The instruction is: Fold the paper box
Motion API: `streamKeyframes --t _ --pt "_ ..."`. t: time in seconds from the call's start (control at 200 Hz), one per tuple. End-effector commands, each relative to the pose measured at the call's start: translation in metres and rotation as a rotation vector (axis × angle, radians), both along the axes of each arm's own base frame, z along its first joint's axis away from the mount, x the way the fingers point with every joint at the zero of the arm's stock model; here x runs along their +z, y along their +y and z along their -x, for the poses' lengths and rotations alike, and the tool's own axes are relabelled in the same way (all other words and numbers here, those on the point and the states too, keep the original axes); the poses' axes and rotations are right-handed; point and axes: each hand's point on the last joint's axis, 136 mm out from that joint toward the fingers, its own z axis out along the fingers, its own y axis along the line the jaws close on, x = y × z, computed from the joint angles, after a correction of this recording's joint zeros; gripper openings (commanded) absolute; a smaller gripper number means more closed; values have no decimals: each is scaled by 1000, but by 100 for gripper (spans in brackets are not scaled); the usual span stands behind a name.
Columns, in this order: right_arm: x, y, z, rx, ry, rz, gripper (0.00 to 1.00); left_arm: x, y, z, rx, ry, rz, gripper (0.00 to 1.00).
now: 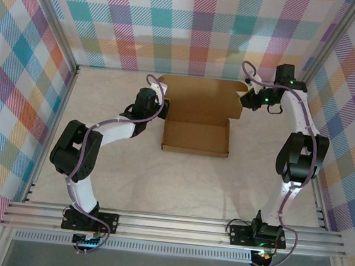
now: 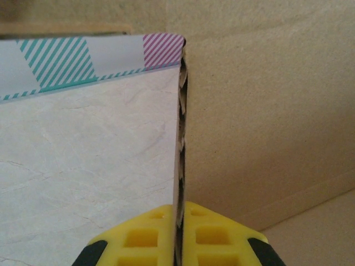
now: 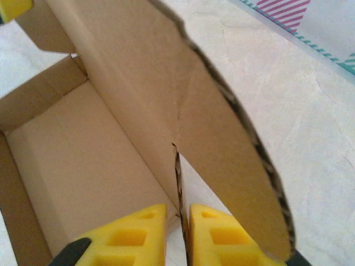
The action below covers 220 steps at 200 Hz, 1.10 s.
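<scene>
Found paper box (image 1: 196, 138) on worktop (image 1: 129, 172), set toward the far wall between the two arms. Noted base tray formed with low walls up, lid panel lying open behind it.

Placed left gripper (image 1: 160, 108) at the box's left side and right gripper (image 1: 246, 104) at its right rear corner.

Via left wrist: saw left fingers (image 2: 138, 238) closed tight on an upright cardboard edge of the box, with corrugation visible right between them.

Via right wrist: saw right fingers (image 3: 133, 233) set either side of a thin upright wall edge, with a rounded flap rising just to the right and the tray floor to the left. Appears pinched, though hairline gaps beside the cardboard make firm contact hard to confirm.
</scene>
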Motion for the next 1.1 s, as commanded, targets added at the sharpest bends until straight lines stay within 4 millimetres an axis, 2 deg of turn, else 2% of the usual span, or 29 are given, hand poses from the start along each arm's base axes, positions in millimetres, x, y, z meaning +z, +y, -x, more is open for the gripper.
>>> streamKeyframes --t 0.0,0.03,0.255,0.435,0.57,0.615,0.71,0.89,1.025,1.095 --pt "2 11 9 55 33 -17 5 -20 3 8 -23 59 -30 0" --pt "1 11 10 57 38 -13 0 -20 3 8 -25 59 -30 0" --pt "-8 9 9 26 6 75 0 -18 2 8 -26 59 -20 0" --pt "-16 11 8 22 0 96 16 -20 1 9 -36 64 -19 0" --pt "-16 12 4 25 7 89 17 -20 1 9 -36 66 -20 0" --pt "-14 13 4 26 4 84 14 -19 1 9 -36 65 -20 0" --pt "-10 12 2 23 -1 81 0 -19 1 9 -34 66 -23 0" --pt "-4 13 5 14 -13 84 0 -19 3 8 -26 65 -26 0" --pt "-7 13 7 -12 -67 116 0 -17 2 9 -30 73 -20 13" --pt "-8 14 11 -1 -87 118 0 -14 0 11 -44 70 -20 16"
